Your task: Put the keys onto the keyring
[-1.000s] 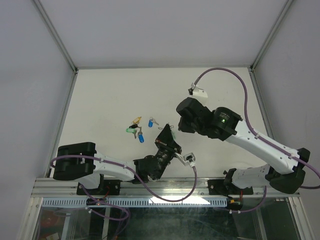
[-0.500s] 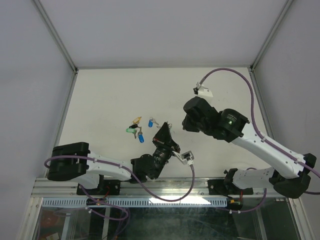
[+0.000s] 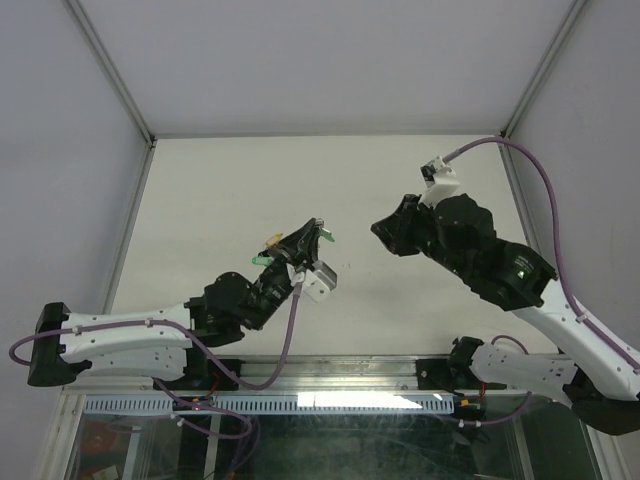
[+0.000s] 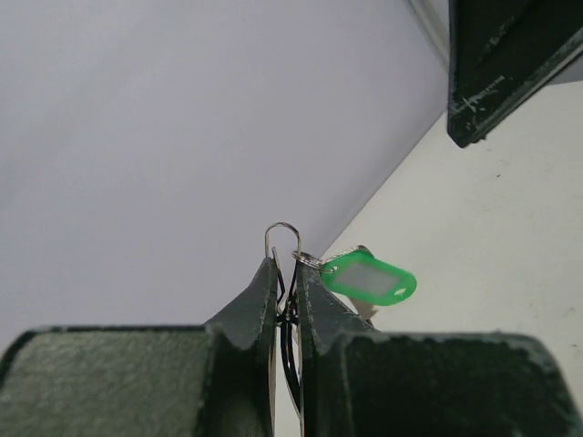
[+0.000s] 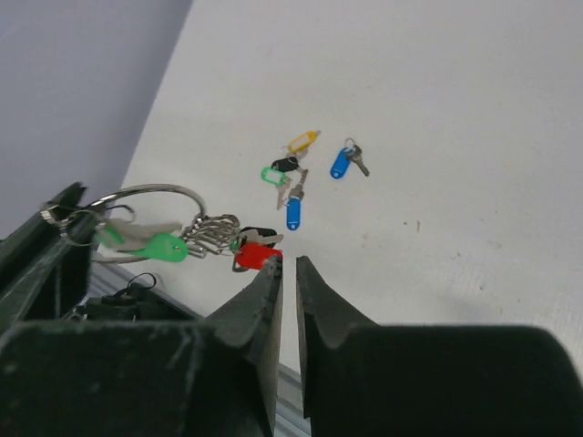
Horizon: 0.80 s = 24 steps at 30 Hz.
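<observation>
Right now my left gripper [image 4: 285, 269] has its jaws pressed together on the keyring [image 4: 284, 238]. The thin wire loop pokes up just past the fingertips in the middle of the left wrist view. A green tag [image 4: 369, 278] hangs off that ring to the right of my fingers, tilted, with the pale table [image 4: 510, 237] behind it. In the overhead view this gripper is raised just left of centre, the green tag at its tip.

My right gripper [image 5: 285, 269] faces it from the right of the overhead frame. Its jaws stand slightly apart, a narrow strip of table shows between them, and nothing sits in the gap. In the right wrist view the ring arcs near the left edge, carrying a bunch of green, black and red-capped keys. The red cap [image 5: 250, 259] lies just beside the finger on the left of the frame; whether it touches I cannot tell.

Above, in the upper middle of that frame, the loose keys [image 5: 301, 173] lie on the table. A yellow-capped key [image 5: 302, 141], a black-capped key [image 5: 285, 165] and a green-capped key [image 5: 271, 174] are bunched close together. A blue-capped key [image 5: 292, 216] lies just below them. A second blue-capped key [image 5: 341, 165] lies a little to their right, its silver blade angled further right.
</observation>
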Available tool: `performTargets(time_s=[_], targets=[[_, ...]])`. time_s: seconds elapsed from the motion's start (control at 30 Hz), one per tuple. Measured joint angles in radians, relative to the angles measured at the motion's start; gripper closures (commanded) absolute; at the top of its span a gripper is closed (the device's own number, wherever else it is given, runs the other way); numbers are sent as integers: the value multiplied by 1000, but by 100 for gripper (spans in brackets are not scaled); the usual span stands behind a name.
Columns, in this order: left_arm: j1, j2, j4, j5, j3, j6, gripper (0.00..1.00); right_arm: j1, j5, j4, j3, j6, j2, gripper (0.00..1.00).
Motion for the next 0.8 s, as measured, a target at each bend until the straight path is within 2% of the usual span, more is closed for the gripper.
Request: performTargets(time_s=[0.2, 0.43, 0.63, 0.8], targets=[[50, -20, -119, 145, 3, -136, 100, 0, -126, 129, -16, -100, -46, 70], [63, -21, -184, 252, 3, -205, 100, 0, -247, 183, 2, -161, -11, 64], [63, -21, -200, 280, 3, -224, 100, 0, -340, 180, 62, -175, 85, 62], [69, -21, -212, 285, 3, -226, 100, 0, -392, 172, 62, -175, 126, 68]])
